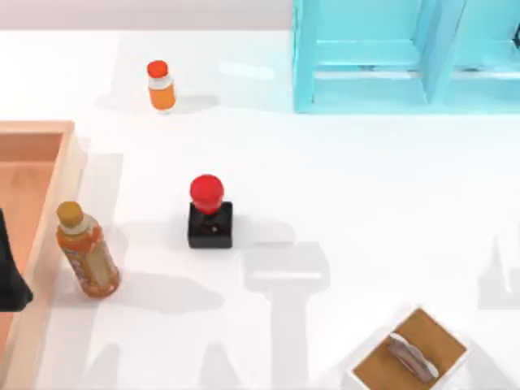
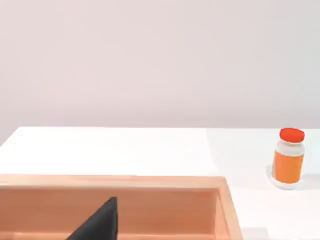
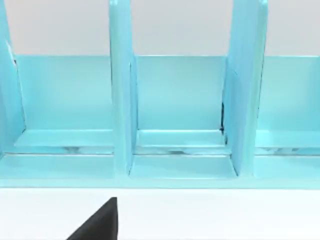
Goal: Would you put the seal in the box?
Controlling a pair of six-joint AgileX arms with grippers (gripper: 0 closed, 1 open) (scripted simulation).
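The seal (image 1: 210, 213) stood upright on the white tabletop (image 1: 357, 179), left of the middle in the top view, red knob above black base, touched by nothing. The box (image 1: 49, 211) lay along the tabletop's left edge, well apart from the seal, with a tall amber bottle (image 1: 86, 250) just outside its right wall. A dark part of the left arm (image 1: 10, 276) hung over the box at that edge; whether the left hand was open or closed could not be told. A small orange bottle (image 1: 161, 84) stood toward the far edge, a cyan shelf unit (image 1: 406, 57) filled the far right corner, and a white-rimmed brown board (image 1: 414, 349) carrying a grey object (image 1: 410, 357) sat at the near edge.

The left wrist view looked across the box's far wall (image 2: 115, 182) to the small orange bottle (image 2: 289, 159) and a plain pale wall behind.

The right wrist view faced the shelf unit's open compartments (image 3: 175, 100) above white tabletop; a dark wedge (image 3: 100, 222) showed low in it, and the right hand's opening could not be told.
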